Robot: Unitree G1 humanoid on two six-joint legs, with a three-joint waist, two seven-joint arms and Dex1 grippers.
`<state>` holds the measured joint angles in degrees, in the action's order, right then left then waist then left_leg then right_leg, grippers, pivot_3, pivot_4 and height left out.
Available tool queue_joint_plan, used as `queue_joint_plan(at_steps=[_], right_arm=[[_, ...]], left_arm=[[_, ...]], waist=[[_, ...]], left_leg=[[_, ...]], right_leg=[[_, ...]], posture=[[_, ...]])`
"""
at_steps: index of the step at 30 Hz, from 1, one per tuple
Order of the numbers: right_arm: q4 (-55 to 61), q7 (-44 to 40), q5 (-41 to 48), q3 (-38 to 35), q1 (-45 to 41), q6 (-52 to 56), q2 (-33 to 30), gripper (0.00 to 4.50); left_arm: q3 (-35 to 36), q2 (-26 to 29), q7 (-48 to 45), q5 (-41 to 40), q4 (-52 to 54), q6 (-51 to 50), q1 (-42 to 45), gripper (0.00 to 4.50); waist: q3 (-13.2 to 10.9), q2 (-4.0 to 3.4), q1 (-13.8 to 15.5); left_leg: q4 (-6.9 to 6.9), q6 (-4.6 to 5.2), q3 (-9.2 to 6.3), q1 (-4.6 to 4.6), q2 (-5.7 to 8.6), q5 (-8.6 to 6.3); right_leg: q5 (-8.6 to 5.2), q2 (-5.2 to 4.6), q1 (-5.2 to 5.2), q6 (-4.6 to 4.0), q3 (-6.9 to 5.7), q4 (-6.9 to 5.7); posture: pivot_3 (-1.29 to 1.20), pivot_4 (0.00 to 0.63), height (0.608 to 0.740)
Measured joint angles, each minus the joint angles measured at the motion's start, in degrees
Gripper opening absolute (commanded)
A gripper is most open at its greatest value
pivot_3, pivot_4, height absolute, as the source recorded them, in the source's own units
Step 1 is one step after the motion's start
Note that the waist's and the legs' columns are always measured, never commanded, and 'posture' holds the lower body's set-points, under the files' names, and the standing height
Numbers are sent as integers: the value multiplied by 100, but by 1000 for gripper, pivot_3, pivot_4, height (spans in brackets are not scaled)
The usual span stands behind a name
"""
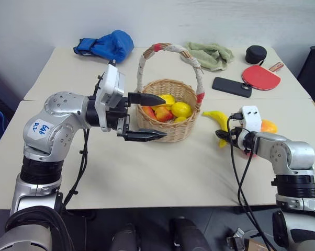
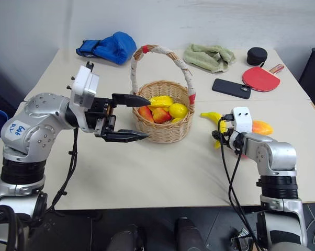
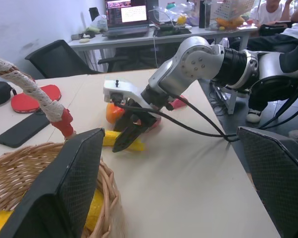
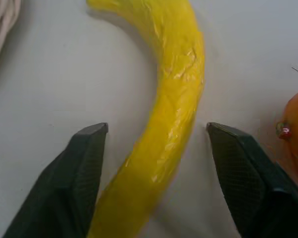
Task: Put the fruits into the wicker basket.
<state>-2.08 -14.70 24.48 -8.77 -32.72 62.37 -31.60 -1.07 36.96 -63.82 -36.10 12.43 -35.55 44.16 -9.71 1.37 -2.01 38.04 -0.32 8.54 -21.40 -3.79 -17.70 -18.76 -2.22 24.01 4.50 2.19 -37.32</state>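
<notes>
Your right hand [image 4: 154,148] is spread with a finger on either side of the banana [image 4: 173,99], not yet pinching it. The banana lies on the surface [image 1: 147,178], its length running away from the hand toward the basket [image 1: 168,112] at far left. The left hand [image 1: 147,116], spread and empty, hovers at the basket's left rim.

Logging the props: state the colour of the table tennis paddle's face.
Red, on the paddle; clearest in the left eye view.

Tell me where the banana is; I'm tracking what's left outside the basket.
The banana lies on the table right of the wicker basket, between the right claw's open fingers, beside the mango.
</notes>
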Motion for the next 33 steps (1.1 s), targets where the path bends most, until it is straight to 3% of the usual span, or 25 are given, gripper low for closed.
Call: queue_joint_plan(at_steps=[6, 9, 13, 18, 21, 24, 28, 33], right_arm=[[125, -301, -57, 126, 106, -96, -42, 635], [304, -353, 13, -80, 207, 78, -121, 597], [997, -376, 471, -983, 181, 921, -373, 597], [2089, -873, 1167, -1807, 301, 2035, -1303, 597], [2693, -1601, 1703, -1843, 809, 2163, -1996, 597], [3089, -2140, 2326, -1824, 741, 2243, -2154, 597], [3268, -1964, 2954, -1162, -542, 2476, -1175, 597], [2748, -940, 2695, -385, -1650, 2695, 471, 597]], left_arm=[[-15, 2, -23, 121, 6, 165, 0, 4500], [-14, 3, -26, 169, -39, 200, 0, 4500], [74, 164, -5, 191, -172, 205, -98, 4500], [413, 463, 67, 159, -180, 103, -329, 4500], [557, 573, 118, 69, -119, 37, -426, 4500], [572, 628, 140, 38, -101, -18, -458, 4500], [612, 698, 159, 22, -71, -26, -440, 4500], [558, 768, 119, 45, -142, -13, -338, 4500]], waist=[[0, 0, 1], [0, 0, 4], [-3, -5, 17], [-9, -13, 12], [-10, -12, 23], [-12, -9, -18], [-17, 0, -136], [-16, 0, -140]], left_leg=[[0, 0, 0, 0, -1, 0], [0, 0, 1, 0, -1, 0], [-2, 0, -1, 0, -2, 0], [-9, -2, -2, -3, -4, -1], [-11, 0, -1, -4, -1, -2], [-9, 1, 1, -3, -1, -3], [-11, -5, -3, 3, -5, 1], [-4, -8, -1, -53, -4, 3]], right_leg=[[0, 1, 0, 0, 0, 0], [0, 0, 0, 0, 1, 0], [0, -2, 1, 0, 1, -1], [0, -1, 9, -1, 2, 1], [0, -2, 8, -1, 4, 11], [0, -1, 7, 1, 8, 9], [-2, 2, 8, -4, 8, -6], [-3, -6, 82, -5, 5, -39]], posture=[[0, 150, 740], [0, 150, 740], [0, 150, 740], [0, 150, 740], [0, 150, 740], [0, 150, 740], [0, 150, 740], [0, 150, 740]])
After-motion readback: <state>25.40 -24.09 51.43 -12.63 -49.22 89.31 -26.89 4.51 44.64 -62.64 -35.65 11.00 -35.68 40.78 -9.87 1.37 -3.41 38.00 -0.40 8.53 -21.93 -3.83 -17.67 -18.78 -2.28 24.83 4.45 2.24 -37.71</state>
